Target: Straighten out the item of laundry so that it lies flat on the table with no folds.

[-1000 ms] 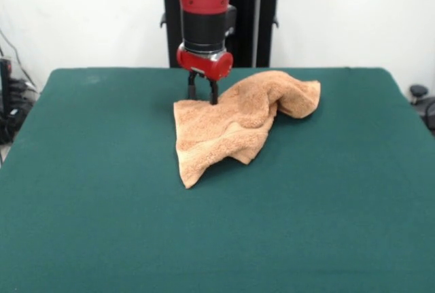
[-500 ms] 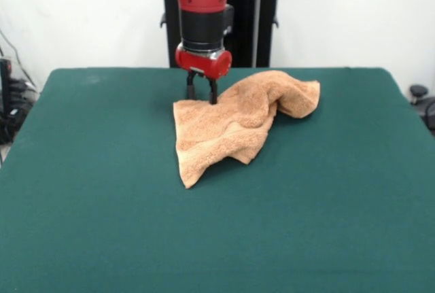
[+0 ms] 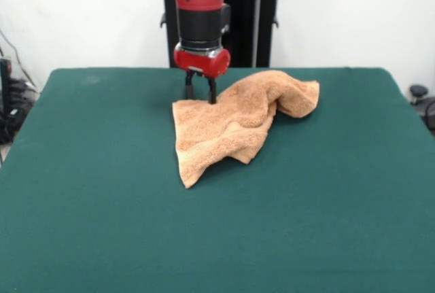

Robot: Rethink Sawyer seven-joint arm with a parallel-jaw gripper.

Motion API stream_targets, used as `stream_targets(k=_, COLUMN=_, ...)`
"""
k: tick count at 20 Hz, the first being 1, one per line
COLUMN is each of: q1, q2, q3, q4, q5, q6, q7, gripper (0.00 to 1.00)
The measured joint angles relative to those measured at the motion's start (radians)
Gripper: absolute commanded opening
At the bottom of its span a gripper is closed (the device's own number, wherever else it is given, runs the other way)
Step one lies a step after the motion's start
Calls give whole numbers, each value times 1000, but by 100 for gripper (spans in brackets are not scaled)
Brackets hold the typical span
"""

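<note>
Towel (image 3: pixel 234 122) edge at pincer (image 3: pixel 200 96) tips.

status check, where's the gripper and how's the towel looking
Gripper at towel's far corner. Towel still bunched and folded on the table. Nothing in the way.

Robotics lab / test cell. Evidence: red-and-black industrial arm (image 3: pixel 197 7) on a black pedestal (image 3: pixel 255 24) at the far side of a table (image 3: pixel 217 225) covered w/ plain dark green cloth; bare white wall (image 3: pixel 353 14) behind; cables and dark equipment (image 3: pixel 10 106) at left edge, more hardware (image 3: pixel 423 102) at right edge. No household furnishings visible.
</note>
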Motion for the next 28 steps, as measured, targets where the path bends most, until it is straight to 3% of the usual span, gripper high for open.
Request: stream_targets(k=28, q1=-203, q2=4, q3=116, q4=37, q5=-199, q6=-96, q7=0, gripper=100)
